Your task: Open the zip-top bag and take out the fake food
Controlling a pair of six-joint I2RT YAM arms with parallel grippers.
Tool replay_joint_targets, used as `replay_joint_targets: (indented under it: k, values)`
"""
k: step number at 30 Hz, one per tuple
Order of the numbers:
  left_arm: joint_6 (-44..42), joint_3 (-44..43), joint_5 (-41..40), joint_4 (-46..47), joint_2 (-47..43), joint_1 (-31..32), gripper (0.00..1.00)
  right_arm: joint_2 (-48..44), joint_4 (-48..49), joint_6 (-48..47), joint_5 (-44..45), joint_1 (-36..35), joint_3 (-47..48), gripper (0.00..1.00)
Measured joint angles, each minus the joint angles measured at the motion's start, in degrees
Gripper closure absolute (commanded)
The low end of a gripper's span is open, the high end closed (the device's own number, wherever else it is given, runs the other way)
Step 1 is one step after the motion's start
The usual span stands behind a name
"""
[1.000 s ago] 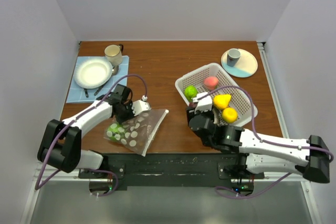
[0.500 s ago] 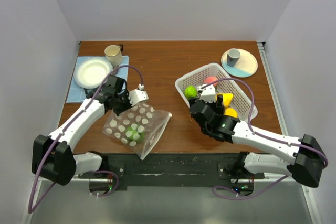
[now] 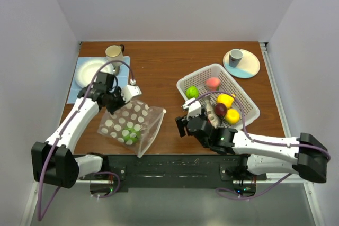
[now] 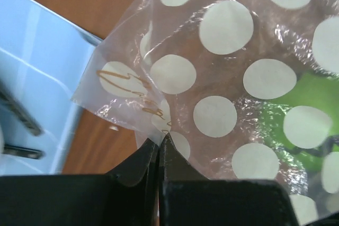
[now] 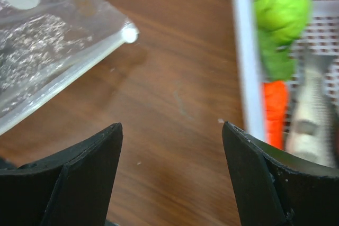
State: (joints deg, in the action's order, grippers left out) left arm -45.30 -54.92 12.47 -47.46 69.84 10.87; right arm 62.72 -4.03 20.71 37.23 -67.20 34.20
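Once off basket [image 3: 196, 74], right gripper [image 5: 170, 129]: spread, empty.
left gripper [image 4: 159, 144]: clenched on zip-top bag [image 3: 136, 121].
fake food [image 3: 128, 134]: green one still inside.

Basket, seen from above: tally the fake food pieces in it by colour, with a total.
Green piece: 1
Pink piece: 1
Yellow pieces: 2
Dark red-purple piece: 1
Grey-beige fish: 1
Total: 6 from above. The right wrist view adds an orange piece beside the green one, perhaps joined to it.
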Motion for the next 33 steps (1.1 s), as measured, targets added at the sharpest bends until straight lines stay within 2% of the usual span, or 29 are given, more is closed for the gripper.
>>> replay_joint_targets:
  k: [5, 7, 8, 9, 11, 12, 15, 19, 23, 26, 29, 33]
  values:
    - [-0.35, 7.91, -2.54, 1.36, 0.98, 0.00, 0.97, 7.89, 6.54, -1.25, -4.90, -2.54, -0.68, 0.21]
    - [-0.33, 9.20, -3.32, 2.14, 1.07, 0.02, 0.94, 12.52, 9.33, -1.86, -6.03, -3.52, -0.24, 0.21]
    - [-0.33, 9.55, -3.63, 2.62, 1.07, 0.02, 0.87, 14.69, 10.40, -2.16, -6.78, -3.98, 0.09, 0.21]
    - [-0.33, 9.77, -3.82, 3.13, 1.07, 0.00, 0.65, 16.44, 11.28, -2.38, -7.10, -4.46, 0.35, 0.21]
    - [-0.13, 9.84, -4.42, 3.96, 1.07, 0.02, 0.50, 20.09, 13.53, -2.82, -8.07, -5.70, 1.20, 0.21]
    - [-0.31, 9.84, -4.55, 4.46, 1.07, 0.02, 0.33, 21.66, 14.51, -2.91, -8.44, -6.36, 1.70, 0.21]
    - [0.37, 9.77, -5.68, 5.53, 1.07, 0.02, 0.04, 24.85, 16.35, -3.02, -8.96, -7.80, 3.58, 0.21]
    - [1.16, 6.54, -6.49, 3.61, 0.87, 0.02, 0.04, 25.86, 18.27, -2.99, -9.35, -8.61, 5.38, 0.21]
    - [1.18, -3.23, -5.68, -1.01, -0.81, 0.00, 0.09, 25.73, 19.06, -3.02, -9.31, -8.68, 6.12, 0.22]
    - [1.14, -7.45, -3.50, -3.21, -4.35, 0.00, 0.13, 25.33, 18.97, -3.06, -9.27, -9.01, 6.19, 0.22]
    - [1.07, -6.91, -0.44, -6.43, -7.98, 0.00, 0.17, 24.48, 18.95, -3.50, -9.29, -9.42, 6.45, 0.22]
    - [0.92, 1.36, 2.47, -7.67, -9.92, 0.00, 0.21, 24.70, 18.91, -4.24, -9.33, -9.64, 8.37, 0.22]
